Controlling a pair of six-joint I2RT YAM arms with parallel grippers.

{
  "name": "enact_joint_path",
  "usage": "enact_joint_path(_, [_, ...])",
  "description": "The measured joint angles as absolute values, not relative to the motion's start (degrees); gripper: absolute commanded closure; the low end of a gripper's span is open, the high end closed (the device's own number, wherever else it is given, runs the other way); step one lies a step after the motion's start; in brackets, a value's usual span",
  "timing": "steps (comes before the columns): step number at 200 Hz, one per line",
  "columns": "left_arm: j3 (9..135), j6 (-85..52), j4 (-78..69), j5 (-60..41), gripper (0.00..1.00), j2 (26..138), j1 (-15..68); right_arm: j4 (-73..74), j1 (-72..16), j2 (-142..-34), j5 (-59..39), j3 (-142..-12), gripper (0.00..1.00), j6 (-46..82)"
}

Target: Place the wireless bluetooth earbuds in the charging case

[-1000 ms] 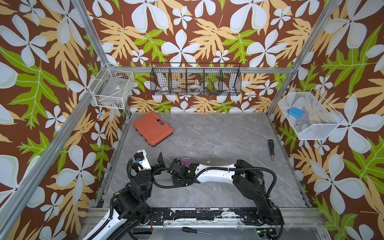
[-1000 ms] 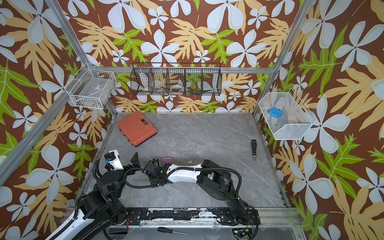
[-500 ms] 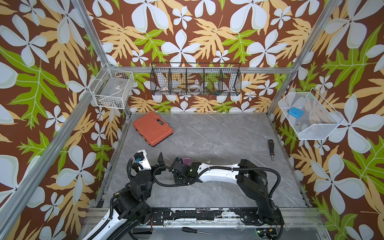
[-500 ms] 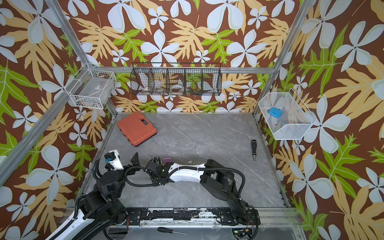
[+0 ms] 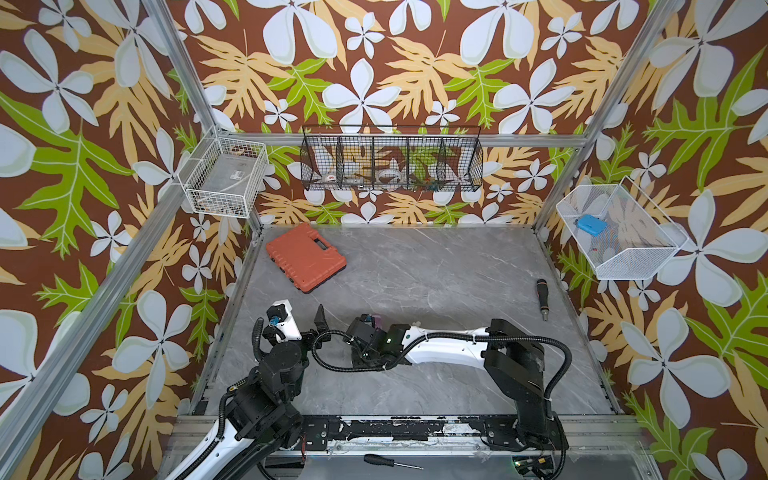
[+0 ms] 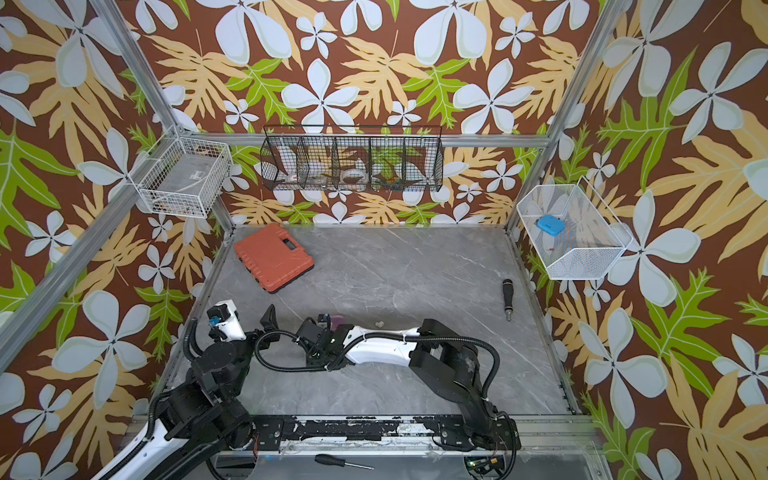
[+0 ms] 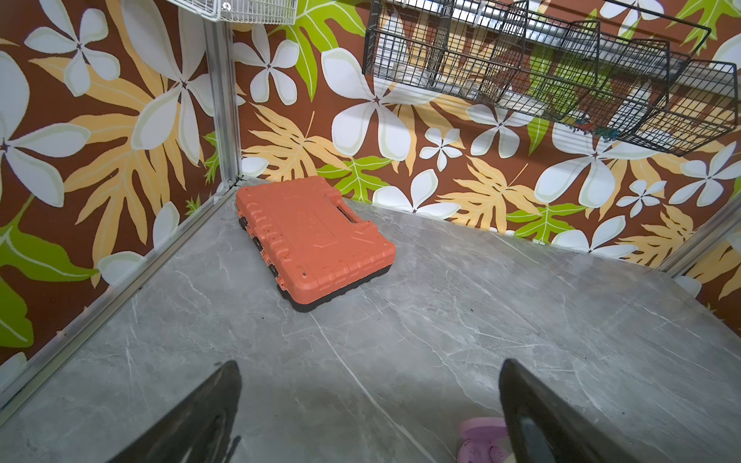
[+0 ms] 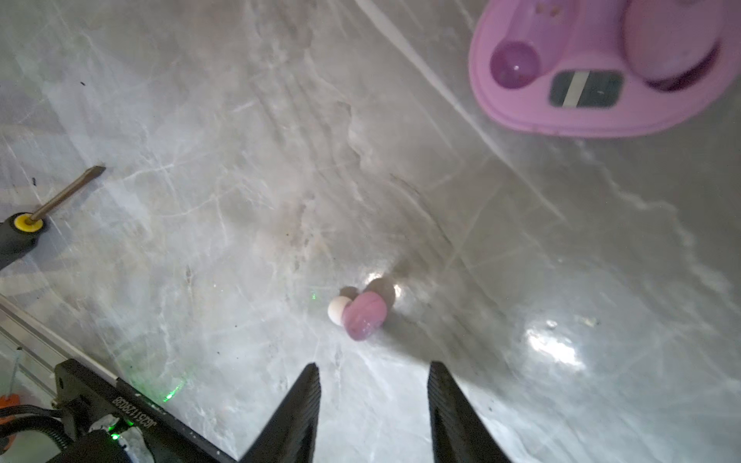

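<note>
the grey marble table [image 5: 436,270] carries an orange tool case [image 5: 305,257] in its far left corner. the left gripper [image 7: 369,362] has its jaws spread wide over bare table. the right gripper [image 8: 373,364] has its jaws parted, holding nothing. the lilac charging case [image 8: 581,80] lies open nearby. one lilac earbud [image 8: 363,314], white-tipped, lies on the table just ahead of the right gripper.

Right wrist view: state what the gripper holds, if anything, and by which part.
Nothing. The right gripper is open and empty; the lilac earbud lies loose on the table.
</note>
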State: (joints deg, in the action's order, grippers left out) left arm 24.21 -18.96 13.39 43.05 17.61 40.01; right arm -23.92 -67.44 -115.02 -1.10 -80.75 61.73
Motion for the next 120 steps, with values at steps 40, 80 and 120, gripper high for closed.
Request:
enact_joint_path(40, [24.2, -19.0, 13.4, 43.0, 0.0, 17.5, 40.0, -25.2, -67.4, -117.1, -1.1, -82.8, 0.61, 63.6])
enact_joint_path(80, [24.2, -19.0, 13.4, 42.6, 0.0, 17.3, 40.0, -26.7, -67.4, -117.6, 0.1, -84.0, 0.66, 64.3])
enact_joint_path(120, [24.3, -19.0, 13.3, 42.4, 0.0, 17.4, 40.0, -28.4, -67.3, -118.6, 1.5, -85.6, 0.68, 64.3])
